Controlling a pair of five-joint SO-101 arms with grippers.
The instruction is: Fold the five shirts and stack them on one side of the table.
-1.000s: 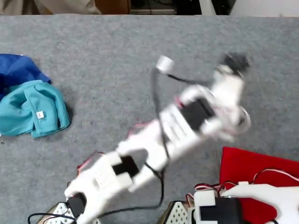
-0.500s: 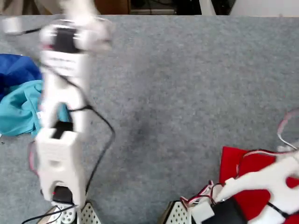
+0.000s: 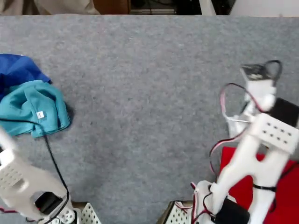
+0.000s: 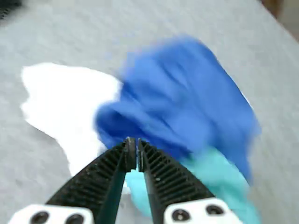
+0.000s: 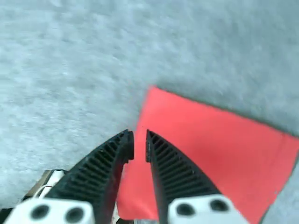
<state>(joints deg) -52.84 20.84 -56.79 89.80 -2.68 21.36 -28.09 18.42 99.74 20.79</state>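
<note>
A folded red shirt (image 3: 228,163) lies at the table's front right, partly under my right arm (image 3: 261,135). In the right wrist view my right gripper (image 5: 138,140) hovers over that red shirt's (image 5: 210,149) corner, nearly shut with only a thin slit and nothing held. At the left edge a teal shirt (image 3: 32,109) lies bunched against a blue shirt (image 3: 16,67). My left gripper (image 4: 135,148) is shut and empty above the blue shirt (image 4: 187,98), with a white shirt (image 4: 60,102) and the teal shirt (image 4: 217,179) beside it.
The grey felt table (image 3: 149,70) stretches wide between the two shirt groups. My left arm (image 3: 18,182) sits low at the front left with its black cable (image 3: 51,158) looping beside the teal shirt. Both arm bases stand at the front edge.
The left arm swung from the table's middle across to the left and pulled back to the front left corner. The right arm stretched farther out from its pose over the red shirt.
</note>
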